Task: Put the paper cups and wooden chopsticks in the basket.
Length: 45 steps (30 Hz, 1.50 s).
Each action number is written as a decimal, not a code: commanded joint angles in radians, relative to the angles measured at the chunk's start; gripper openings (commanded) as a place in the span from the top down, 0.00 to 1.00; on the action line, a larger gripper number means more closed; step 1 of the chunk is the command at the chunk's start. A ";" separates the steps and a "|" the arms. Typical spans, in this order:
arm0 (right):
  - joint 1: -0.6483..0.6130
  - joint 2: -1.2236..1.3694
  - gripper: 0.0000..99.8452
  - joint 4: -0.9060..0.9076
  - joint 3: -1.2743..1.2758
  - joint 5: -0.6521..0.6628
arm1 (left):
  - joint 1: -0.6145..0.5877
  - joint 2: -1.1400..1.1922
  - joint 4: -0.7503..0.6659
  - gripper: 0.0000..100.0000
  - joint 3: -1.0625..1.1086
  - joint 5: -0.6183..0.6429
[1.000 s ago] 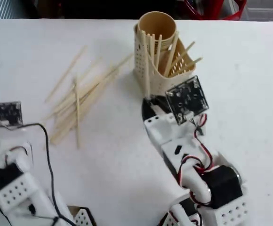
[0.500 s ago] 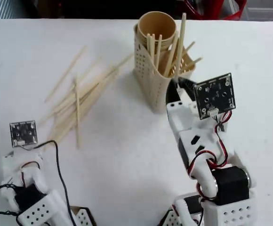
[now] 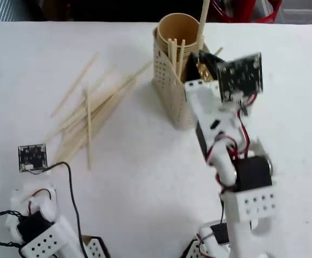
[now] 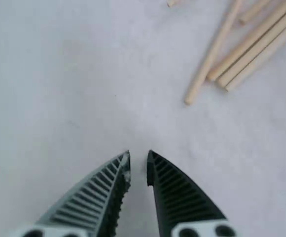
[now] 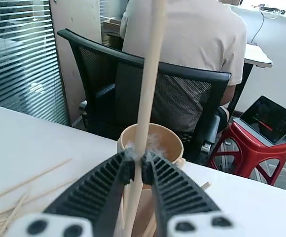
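Lifted since a moment ago, right gripper (image 5: 137, 167) hangs over the basket (image 3: 165, 80) at upper centre, clamped on a chopstick (image 5: 151, 74); left gripper (image 4: 138, 165), lower left, jaws slightly apart.

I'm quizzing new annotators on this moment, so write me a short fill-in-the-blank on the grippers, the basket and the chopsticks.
1. The right gripper is shut on a chopstick that stands ___.
2. In the basket sits a paper ___.
3. The left gripper holds ___.
4. The loose chopsticks lie on the ___.

Missing words: upright; cup; nothing; table.
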 commanded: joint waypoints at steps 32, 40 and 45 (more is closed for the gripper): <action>0.071 0.300 0.75 -0.285 0.098 -0.031 | 0.007 -0.008 0.008 0.92 -0.003 -0.008; 0.012 0.208 0.80 -0.004 -0.069 -0.031 | 0.007 -0.008 0.008 0.92 -0.003 -0.008; -0.174 0.255 0.80 0.337 -0.342 -0.031 | 0.007 -0.008 0.008 0.92 -0.003 -0.008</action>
